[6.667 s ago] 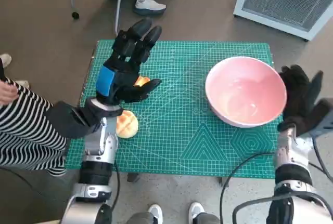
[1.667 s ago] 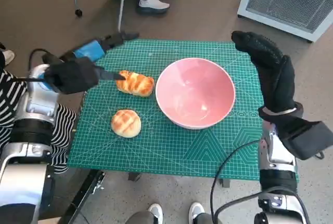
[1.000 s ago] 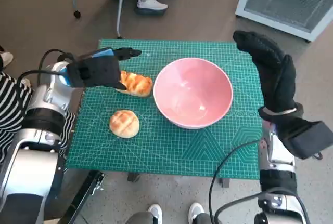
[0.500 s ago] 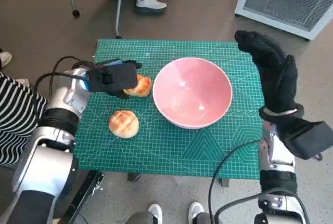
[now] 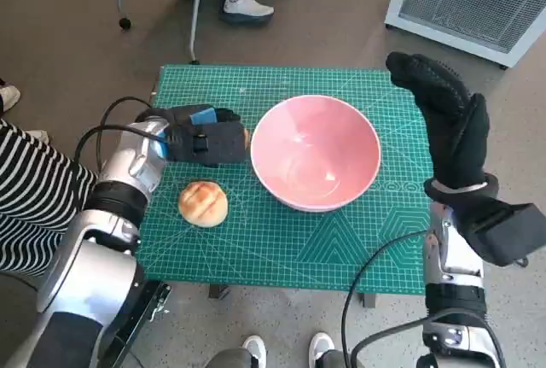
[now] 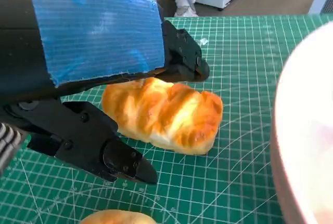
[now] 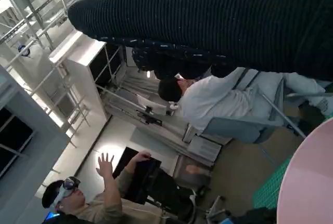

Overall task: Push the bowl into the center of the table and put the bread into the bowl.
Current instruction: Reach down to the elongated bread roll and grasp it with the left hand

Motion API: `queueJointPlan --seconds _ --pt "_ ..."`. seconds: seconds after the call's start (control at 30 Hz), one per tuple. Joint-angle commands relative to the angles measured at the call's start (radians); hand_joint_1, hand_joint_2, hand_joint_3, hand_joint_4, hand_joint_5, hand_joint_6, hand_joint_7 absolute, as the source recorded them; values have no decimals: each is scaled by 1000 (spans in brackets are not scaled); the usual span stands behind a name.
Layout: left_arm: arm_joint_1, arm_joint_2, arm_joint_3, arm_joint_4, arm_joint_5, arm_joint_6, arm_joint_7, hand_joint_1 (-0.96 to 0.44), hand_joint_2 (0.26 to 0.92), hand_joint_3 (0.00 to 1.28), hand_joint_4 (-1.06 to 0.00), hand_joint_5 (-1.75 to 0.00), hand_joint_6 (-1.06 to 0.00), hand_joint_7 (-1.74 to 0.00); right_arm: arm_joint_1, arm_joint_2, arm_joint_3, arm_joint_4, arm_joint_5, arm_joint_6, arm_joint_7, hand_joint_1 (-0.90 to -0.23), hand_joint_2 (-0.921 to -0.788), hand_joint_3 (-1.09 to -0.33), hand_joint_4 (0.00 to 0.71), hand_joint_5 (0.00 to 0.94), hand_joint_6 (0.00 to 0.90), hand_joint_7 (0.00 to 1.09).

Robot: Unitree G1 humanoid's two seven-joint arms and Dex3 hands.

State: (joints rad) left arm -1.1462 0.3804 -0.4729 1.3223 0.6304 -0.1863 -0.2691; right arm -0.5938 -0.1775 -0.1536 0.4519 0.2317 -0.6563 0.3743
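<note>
Over the preceding seconds the bowl [image 5: 315,152] had come from the surface's [image 5: 375,248] right side to about its centre, so the push looked complete. The left hand [image 5: 207,137] had then dropped from above the left side onto the long loaf [image 6: 165,114], which lay just left of the bowl. In the left wrist view its fingers [image 6: 179,57] stood apart, straddling the loaf; contact could not be confirmed. The right hand [image 5: 448,125] was raised over the right edge, spread, holding nothing. A round bun [image 5: 203,203] lay nearer, untouched. Both breads remained outside the bowl.
</note>
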Motion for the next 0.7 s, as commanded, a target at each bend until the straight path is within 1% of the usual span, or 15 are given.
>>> queueJointPlan --seconds 0.03,0.07,0.1,0.13,0.17,0.2,0.23,0.27,0.3,0.33,0.43,0.53,0.63,0.7 --pt "10 7 -24 16 27 -15 22 -56 878 19 -615 -69 -685 -135 33 5 0 -4 -2 18 -10 -788 -921 -697 223 1 77 537" --pt "8 10 -24 16 27 -17 24 -47 890 17 -681 -85 -724 -177 34 5 0 -5 -2 18 -10 -788 -921 -697 223 1 78 537" --pt "6 13 -24 16 26 -21 27 -42 900 12 -731 -82 -718 -262 35 4 0 -5 -1 18 -10 -788 -921 -697 223 1 78 537" --pt "5 15 -23 16 25 -24 28 -155 908 65 -788 -94 -668 -645 35 4 0 -6 -1 18 -10 -787 -921 -697 223 1 78 536" --pt "3 19 -22 15 24 -27 33 -194 910 88 -807 -99 -646 -787 36 4 -1 -5 -1 17 -9 -787 -921 -697 223 1 78 536" --pt "1 21 -21 15 24 -29 36 -156 913 98 -765 -305 -630 -898 36 4 -1 -4 -1 17 -9 -786 -921 -697 223 1 78 536" --pt "-1 25 -17 14 22 -34 41 -100 915 123 -690 -617 -595 -1073 36 4 -1 -3 0 16 -9 -784 -921 -697 222 0 78 536" --pt "-2 27 -15 14 20 -37 45 -80 917 129 -671 -723 -583 -1133 36 4 -1 -2 0 16 -9 -783 -921 -697 222 0 78 536" --pt "-4 31 -11 13 17 -42 49 -51 918 137 -643 -875 -565 -1220 36 4 -1 -2 -1 16 -10 -782 -921 -697 221 0 78 536" --pt "-5 34 -8 12 14 -45 52 -33 919 135 -640 -972 -552 -1263 37 5 -1 -2 -1 15 -10 -781 -921 -697 220 0 77 536" --pt "-11 44 5 8 4 -59 61 -11 920 127 -652 -1093 -534 -1294 37 6 0 -2 -3 14 -11 -780 -921 -697 219 0 75 535" --pt "-19 57 20 2 -5 -77 69 -4 920 115 -674 -1152 -535 -1260 38 8 1 0 -5 13 -12 -780 -921 -697 218 0 75 534" --pt "-26 69 31 -5 -14 -95 71 -1 920 105 -689 -1175 -542 -1229 39 9 3 0 -6 11 -12 -780 -921 -696 216 0 74 533" --pt "-32 79 39 -12 -21 -109 72 -1 921 115 -678 -1200 -529 -1234 39 9 2 2 -4 11 -11 -780 -921 -697 214 0 73 532"
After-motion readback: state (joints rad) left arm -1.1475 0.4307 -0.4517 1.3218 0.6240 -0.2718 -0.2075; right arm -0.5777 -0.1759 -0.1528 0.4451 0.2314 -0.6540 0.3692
